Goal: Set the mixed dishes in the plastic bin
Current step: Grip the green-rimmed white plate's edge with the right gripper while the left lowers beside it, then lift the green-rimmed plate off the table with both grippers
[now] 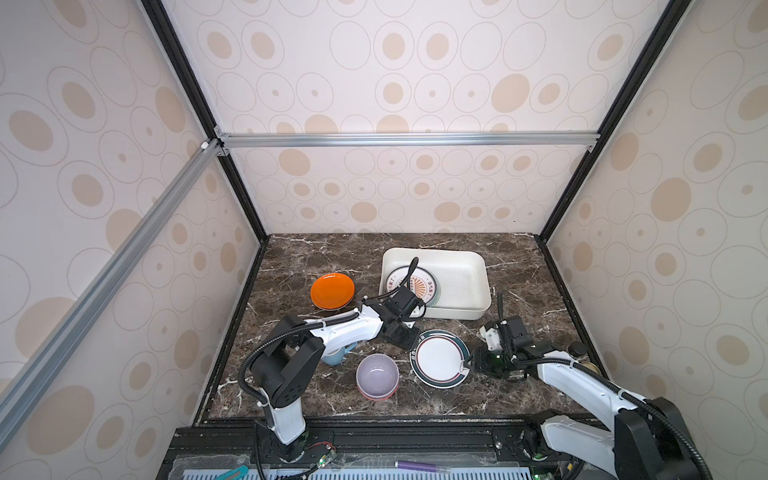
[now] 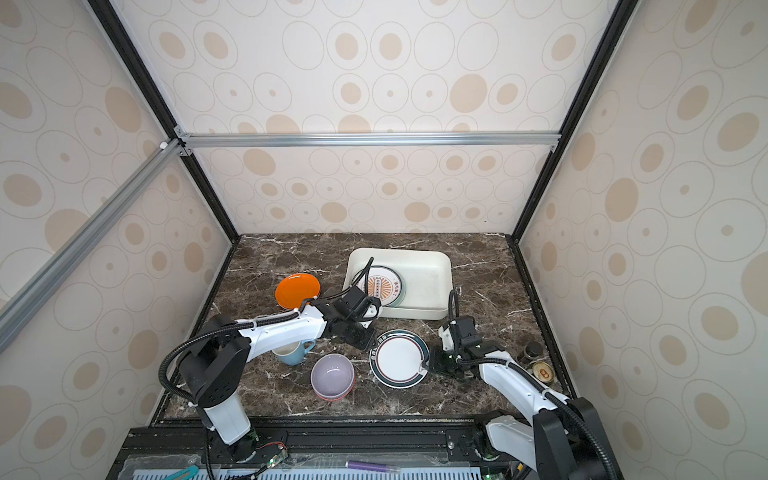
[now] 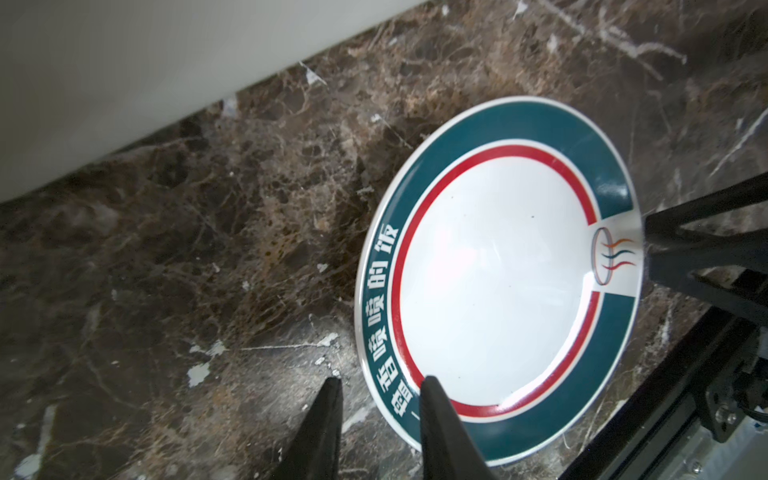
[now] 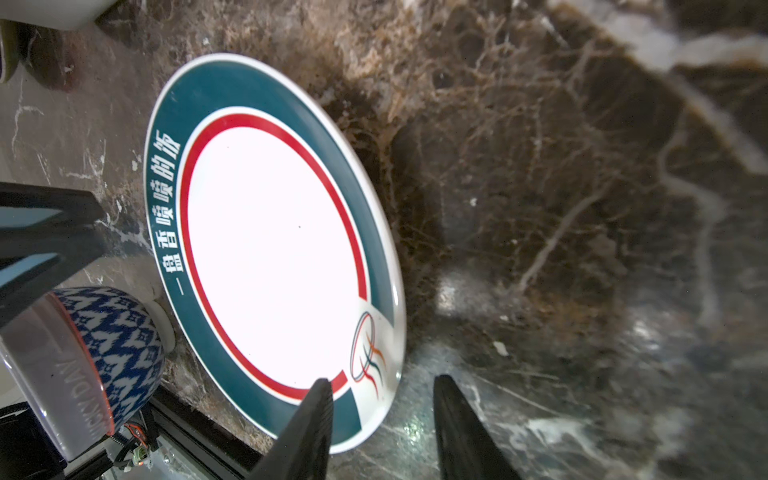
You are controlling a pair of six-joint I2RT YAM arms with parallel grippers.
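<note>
We were grasping the teal-rimmed white round plate [image 1: 439, 359] at the shallow white plastic bin's [image 1: 457, 312] six o'clock, left claw [image 3: 380, 380] at its ten, right claw [image 4: 383, 379] at its three, both narrowly parted astride the rim, so clamping and lifting seemed next

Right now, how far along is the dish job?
Done: sunburst plate lies in the bin. In hand: left gripper and right gripper, jaws open, straddle opposite rims of the teal-rimmed plate. Remaining: orange plate, blue mug, lilac bowl nested in patterned bowl.
</note>
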